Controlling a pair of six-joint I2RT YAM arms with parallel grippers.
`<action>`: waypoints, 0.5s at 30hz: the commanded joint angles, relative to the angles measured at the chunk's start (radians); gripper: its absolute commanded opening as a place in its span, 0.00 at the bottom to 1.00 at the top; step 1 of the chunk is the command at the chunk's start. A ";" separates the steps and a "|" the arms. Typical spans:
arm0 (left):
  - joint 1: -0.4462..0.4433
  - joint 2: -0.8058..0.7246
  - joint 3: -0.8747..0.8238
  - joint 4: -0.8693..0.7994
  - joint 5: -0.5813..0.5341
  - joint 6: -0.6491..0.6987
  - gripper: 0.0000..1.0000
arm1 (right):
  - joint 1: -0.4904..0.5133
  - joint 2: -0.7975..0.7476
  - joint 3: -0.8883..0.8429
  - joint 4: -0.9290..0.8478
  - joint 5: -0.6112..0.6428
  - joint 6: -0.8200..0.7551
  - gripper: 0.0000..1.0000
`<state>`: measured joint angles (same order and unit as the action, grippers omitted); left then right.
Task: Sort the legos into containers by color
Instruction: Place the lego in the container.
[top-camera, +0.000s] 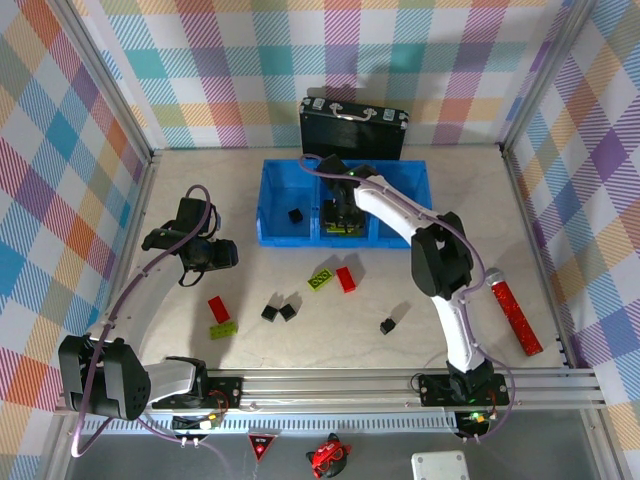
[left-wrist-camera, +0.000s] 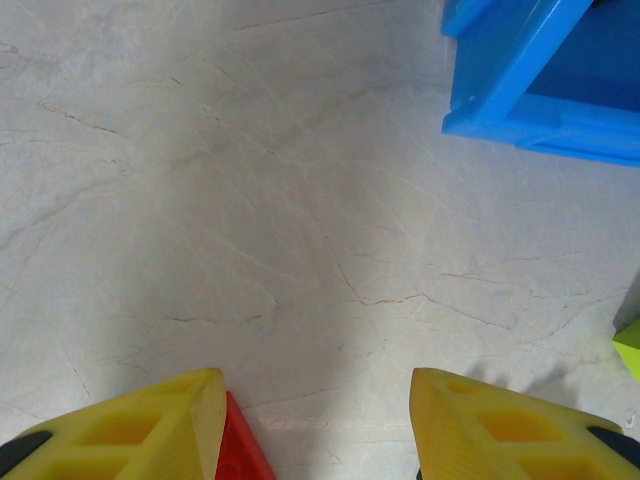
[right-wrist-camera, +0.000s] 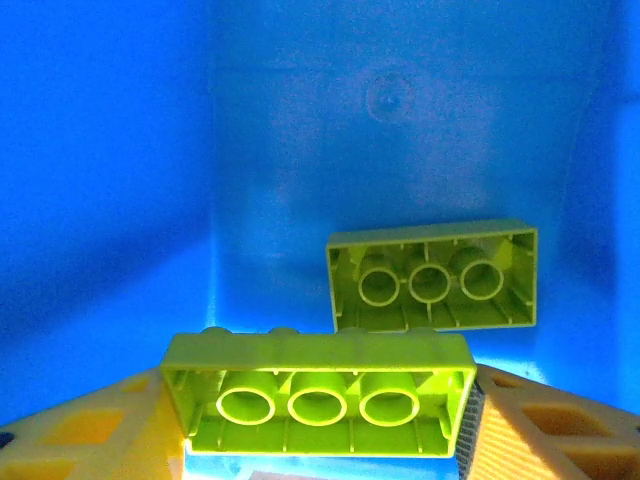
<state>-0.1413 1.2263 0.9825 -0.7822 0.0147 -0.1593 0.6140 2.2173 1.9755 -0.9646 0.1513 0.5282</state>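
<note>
The right hand (right-wrist-camera: 316, 405) is clenched on a lime-green brick (right-wrist-camera: 320, 352), which is gripped by its ends between the yellow fingers (right-wrist-camera: 90, 430), hollow underside turned to the wrist camera. Just beyond the hand a second lime brick (right-wrist-camera: 432, 277) is seen lying on the floor of the blue bin (right-wrist-camera: 120, 180), apart from the held one. From above, the hand is found inside the middle compartment. In the compartment on this hand's left a black cube (top-camera: 296, 215) is lying. Beyond the bin a black case (top-camera: 354, 130) is stood upright.

The left hand (left-wrist-camera: 317, 380) is released: its fingers are spread and bare tabletop (left-wrist-camera: 250, 200) is seen between them. A red piece (left-wrist-camera: 240, 450) is seen against the inner side of one finger; whether it is touched cannot be told. Ahead and to the right of this hand a corner of the bin is seen. Behind this hand, toward the arm bases, a red brick (top-camera: 218, 308) and a loose lime brick (top-camera: 223, 328) are laid just beside each other. Further to its right, two black cubes (top-camera: 269, 312), another lime brick (top-camera: 321, 280), another red brick (top-camera: 346, 279) and a lone black cube (top-camera: 387, 325) are scattered.
</note>
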 joint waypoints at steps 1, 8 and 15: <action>0.017 -0.011 -0.003 0.003 0.010 0.018 0.52 | -0.013 0.038 0.067 -0.026 0.023 -0.033 0.63; 0.017 -0.020 -0.004 0.001 0.007 0.018 0.52 | -0.034 0.116 0.167 -0.045 0.028 -0.053 0.63; 0.017 -0.017 -0.004 0.006 0.019 0.018 0.52 | -0.039 0.154 0.230 -0.061 0.031 -0.053 0.65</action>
<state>-0.1413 1.2259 0.9825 -0.7818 0.0177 -0.1593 0.5777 2.3539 2.1529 -0.9924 0.1730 0.4850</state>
